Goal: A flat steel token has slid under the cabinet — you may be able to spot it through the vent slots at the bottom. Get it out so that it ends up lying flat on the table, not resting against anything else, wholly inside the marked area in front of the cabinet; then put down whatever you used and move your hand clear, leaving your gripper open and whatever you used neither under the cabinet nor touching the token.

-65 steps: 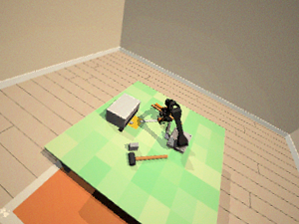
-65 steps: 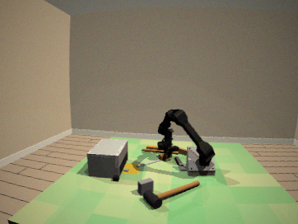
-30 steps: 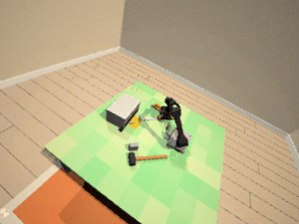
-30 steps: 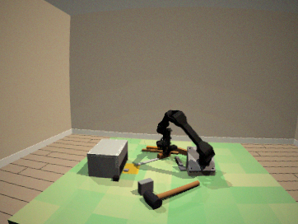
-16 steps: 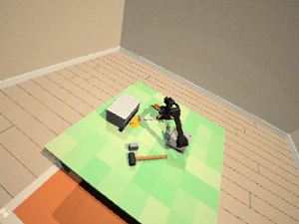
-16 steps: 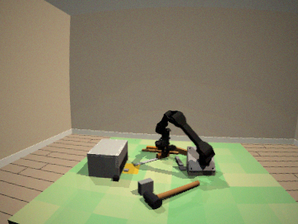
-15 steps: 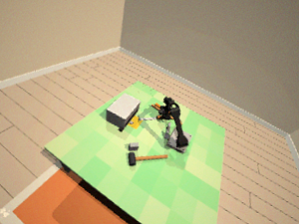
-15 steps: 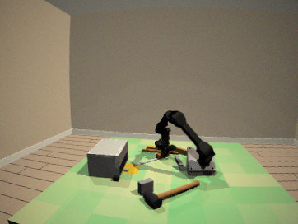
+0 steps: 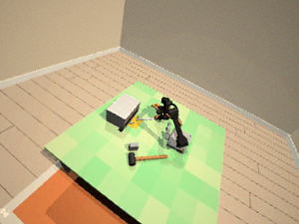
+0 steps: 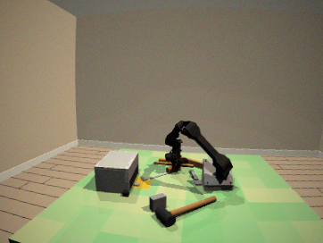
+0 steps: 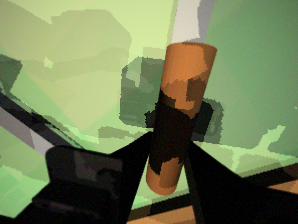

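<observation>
My gripper point(image 9: 159, 118) point(image 10: 174, 169) point(image 11: 167, 138) is shut on the orange handle point(image 11: 187, 65) of a tool. The tool's thin grey shaft point(image 9: 145, 119) point(image 10: 157, 176) point(image 11: 192, 21) points toward the cabinet point(image 9: 124, 108) point(image 10: 117, 167), and its far end is over or on the yellow marked area point(image 9: 137, 124) point(image 10: 144, 183). A small flat grey piece point(image 9: 132, 122) point(image 10: 136, 184), seemingly the token, lies at the cabinet side of the yellow area. Whether it is wholly inside, and whether the tool touches it, I cannot tell. The wrist view does not show the token.
A mallet point(image 9: 132, 159) point(image 10: 166, 217) and a grey block point(image 9: 134, 146) point(image 10: 157, 202) lie on the near side. A grey angled piece point(image 9: 168, 130) point(image 10: 194, 176) lies beside the arm's base. Orange bars point(image 10: 161, 163) lie behind the gripper. A small black block point(image 10: 125, 194) is at the cabinet's near front corner.
</observation>
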Robot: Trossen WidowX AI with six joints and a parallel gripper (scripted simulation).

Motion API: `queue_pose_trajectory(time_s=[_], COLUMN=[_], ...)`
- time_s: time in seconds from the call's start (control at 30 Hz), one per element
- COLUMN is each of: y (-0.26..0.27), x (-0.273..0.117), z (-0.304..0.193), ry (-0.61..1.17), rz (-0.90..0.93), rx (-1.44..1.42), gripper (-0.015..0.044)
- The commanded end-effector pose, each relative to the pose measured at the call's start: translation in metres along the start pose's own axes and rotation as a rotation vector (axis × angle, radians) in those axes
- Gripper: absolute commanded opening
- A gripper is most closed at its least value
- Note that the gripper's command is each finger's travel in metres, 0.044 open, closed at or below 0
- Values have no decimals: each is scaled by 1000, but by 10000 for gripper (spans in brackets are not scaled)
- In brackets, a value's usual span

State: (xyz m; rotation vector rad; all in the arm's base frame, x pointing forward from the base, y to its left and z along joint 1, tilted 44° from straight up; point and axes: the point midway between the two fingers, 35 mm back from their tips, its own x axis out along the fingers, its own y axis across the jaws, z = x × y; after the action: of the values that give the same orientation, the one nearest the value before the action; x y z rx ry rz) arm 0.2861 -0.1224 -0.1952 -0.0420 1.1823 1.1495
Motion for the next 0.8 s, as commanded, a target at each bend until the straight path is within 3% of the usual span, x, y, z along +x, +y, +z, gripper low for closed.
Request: queue_pose_trajectory(time_s=[0.0, 0.33, 0.57, 0.7, 0.77], y=[-2, -3, -1, -1, -1], x=[-3, -3, 0, 0, 0], z=[8, 21, 19, 19, 19], ry=[0, -1, 0, 0, -1], rz=[-7, -6, 1, 0, -4], rx=[1, 1, -4, -4, -4], gripper=[0, 0, 184, 200, 253])
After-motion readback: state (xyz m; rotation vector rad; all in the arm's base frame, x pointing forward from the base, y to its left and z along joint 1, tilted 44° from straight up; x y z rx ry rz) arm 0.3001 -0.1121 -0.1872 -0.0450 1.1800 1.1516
